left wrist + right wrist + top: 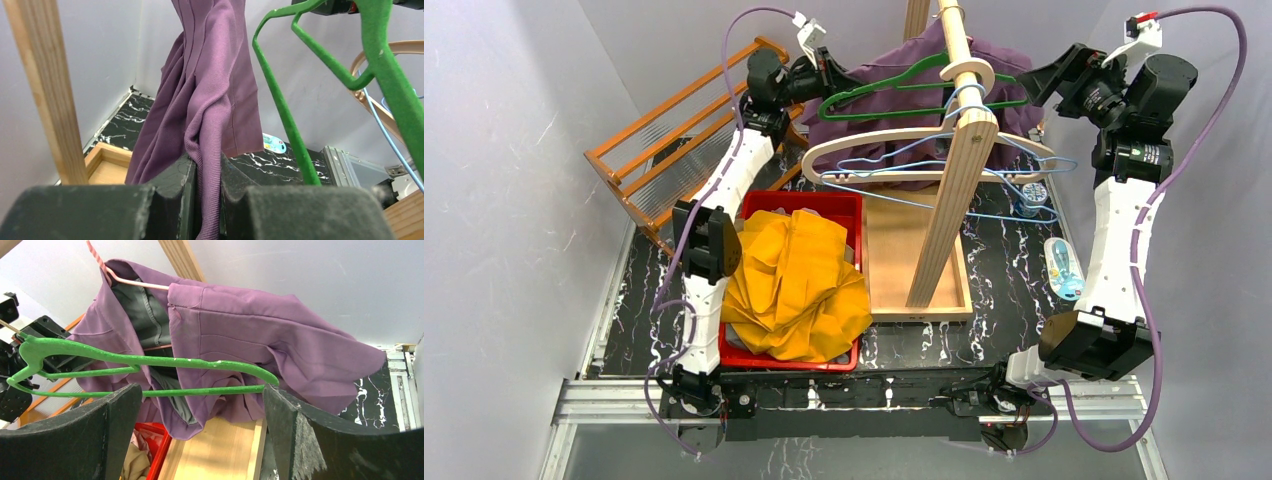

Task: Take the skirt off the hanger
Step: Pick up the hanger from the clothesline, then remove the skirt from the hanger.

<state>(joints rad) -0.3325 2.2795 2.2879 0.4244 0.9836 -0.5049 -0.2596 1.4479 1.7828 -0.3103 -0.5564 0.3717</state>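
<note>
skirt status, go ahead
Left gripper shut on skirt fold. Right gripper open, by green hanger end. Skirt on pink hanger, not off yet. Green hanger in front.

I see plain pale grey walls (504, 150), a black white-veined table (1014, 330), and a slatted wooden rack (659, 145) tilted by the left wall.

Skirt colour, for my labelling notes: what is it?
The skirt is purple, clearest in the right wrist view.

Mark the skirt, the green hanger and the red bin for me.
skirt (210, 100): left wrist view, on the hanging ribbed fold.
green hanger (200, 363): right wrist view, on its upper arm.
red bin (824, 200): top view, on its far rim.
</note>
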